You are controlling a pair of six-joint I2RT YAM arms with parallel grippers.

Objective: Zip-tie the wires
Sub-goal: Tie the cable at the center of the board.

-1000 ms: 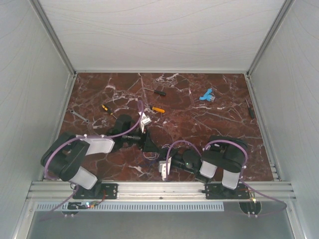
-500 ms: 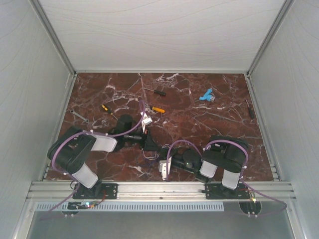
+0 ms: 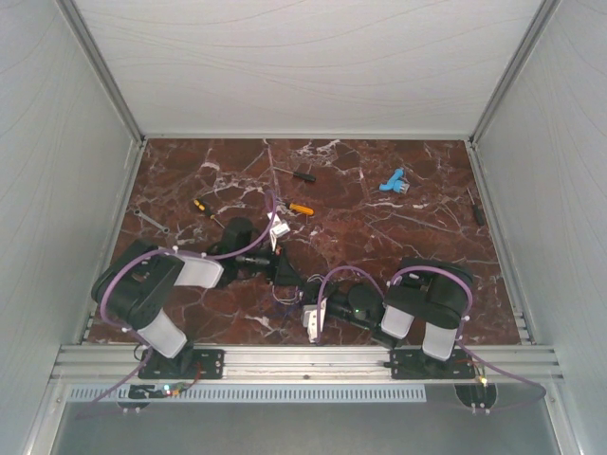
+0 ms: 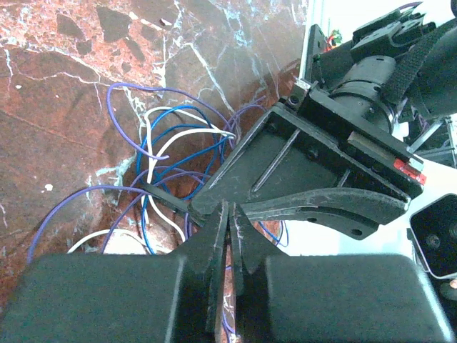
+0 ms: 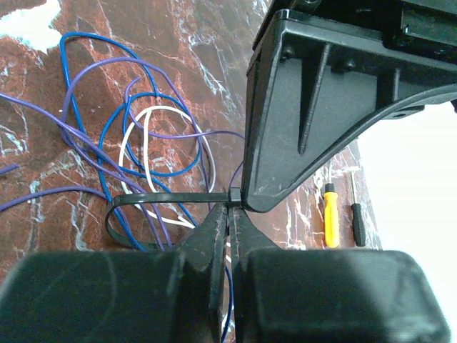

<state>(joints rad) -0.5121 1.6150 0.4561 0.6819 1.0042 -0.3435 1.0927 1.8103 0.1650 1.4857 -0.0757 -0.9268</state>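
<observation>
Obs.: bundle of thin blue, purple and white wires lies loose and curled on the red-brown marble table, between the two arm tips. All positions below are given from this bundle.

Tie: a black plastic zip tie runs across the near side of the bundle. It curls round at one end and meets a small head block at the other. The loop is wide and slack. Some strands pass through it; the long purple and blue loops farther out may lie outside it, which I cannot confirm.

Right gripper: fingers pressed together just beside the bundle, seemingly pinching the zip tie at its head end.

Left gripper: fingers also pressed together, tips touching the same spot on the tie. Whether it has the tail between them I cannot tell.

Orange-handled screwdriver: well apart from the bundle, untouched.

Progress (judgement): tie placed and threaded, so roughly midway. Left to do: draw the tail through until the loop cinches the wires snug, then let go.
</observation>
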